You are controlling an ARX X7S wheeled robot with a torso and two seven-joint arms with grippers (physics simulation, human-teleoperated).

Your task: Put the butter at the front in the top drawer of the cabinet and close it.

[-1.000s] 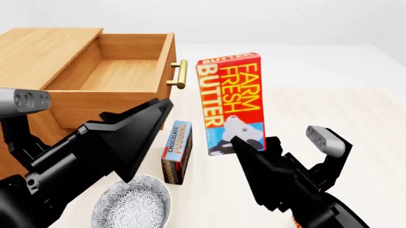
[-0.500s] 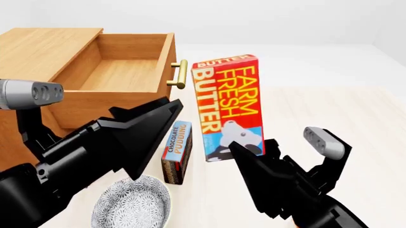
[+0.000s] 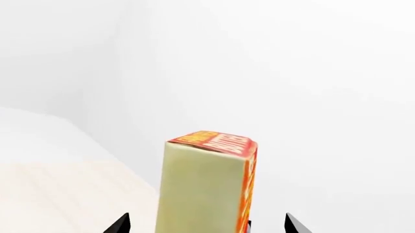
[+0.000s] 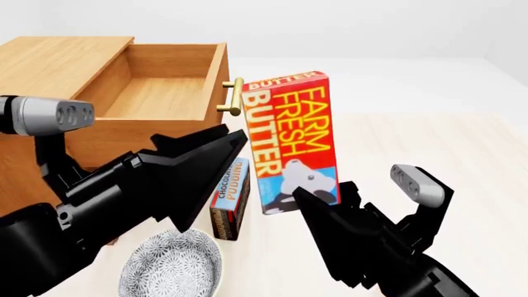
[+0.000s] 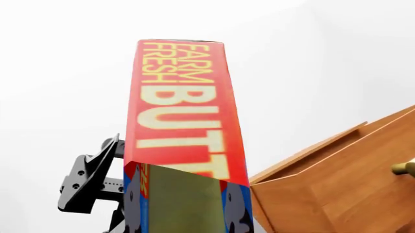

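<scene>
The butter (image 4: 289,139) is a red carton held upright above the table, just right of the brass handle (image 4: 235,97). My right gripper (image 4: 318,192) is shut on its lower end, and in the right wrist view the butter (image 5: 184,121) fills the picture above my right gripper (image 5: 184,221). My left gripper (image 4: 222,148) is open to the carton's left. In the left wrist view the butter (image 3: 207,184) stands between the wide-apart fingertips (image 3: 120,225) of my left gripper (image 3: 206,228), untouched. The top drawer (image 4: 157,93) of the cabinet (image 4: 49,55) is pulled open and holds nothing.
A dark chocolate pudding box (image 4: 231,195) stands on the table below the drawer front. A patterned bowl (image 4: 173,266) sits near the table's front edge. In the right wrist view the drawer's wooden corner (image 5: 337,179) is close beside the carton.
The butter has shifted left toward the drawer handle, carried by my right gripper. My left arm has moved right and up, closer to the carton.
</scene>
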